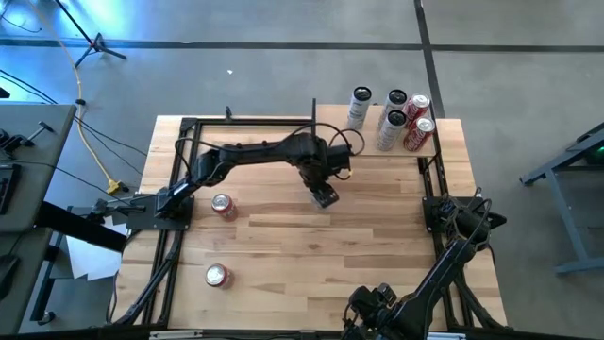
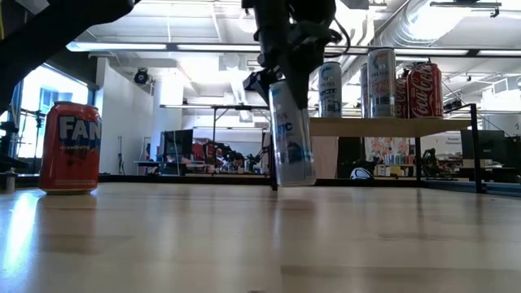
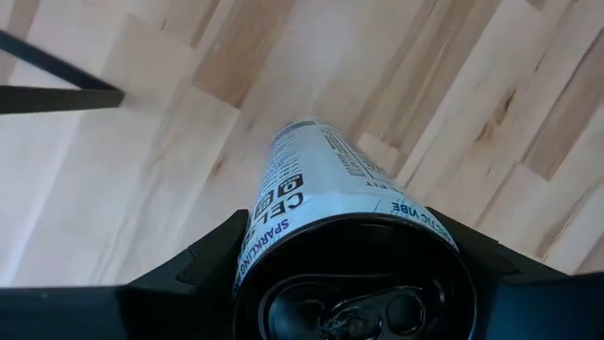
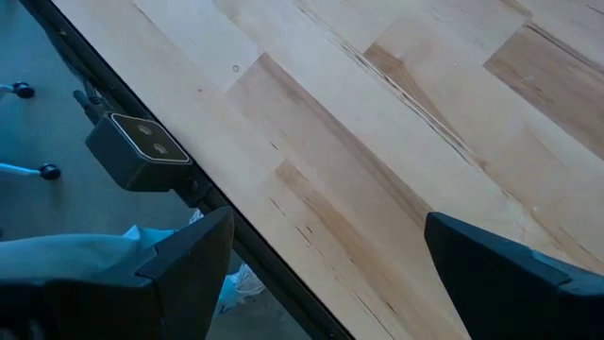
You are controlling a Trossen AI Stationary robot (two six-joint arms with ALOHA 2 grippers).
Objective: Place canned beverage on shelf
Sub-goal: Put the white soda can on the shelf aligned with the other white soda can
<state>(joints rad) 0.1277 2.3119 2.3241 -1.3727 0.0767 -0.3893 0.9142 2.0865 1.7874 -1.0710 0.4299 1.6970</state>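
Left gripper [image 1: 324,195] is clamped on a tall slim white can [image 2: 292,134], gripping it near its top, with one dark finger [image 3: 203,264] on each side of the rim. The can hangs slightly tilted, its base at or just above the bench [image 1: 311,255]; whether it touches the wood cannot be told. Blue writing runs down its side: the left wrist view reads "SPARKLING" and part of a word starting "CEL", and a few more blue letters show in the low view but are not legible.

Beyond the gripper, toward the far right corner of the bench, stands the shelf [image 2: 391,126], a small light-wood board on thin black posts. It already carries several cans: slim white ones [image 1: 360,107] and two red ones, one of them a red can [image 2: 424,89] with Coca-Cola script. The held can is well apart from the shelf and lower than its board.

On the gripper's other side, an orange can [image 2: 71,147] stands on the bench with "FAN" readable on its label. Nearer the front edge stands another red-topped can [image 1: 217,275].

Right gripper [image 4: 321,260] waits at the front right of the bench, its fingers spread wide and grasping nothing.
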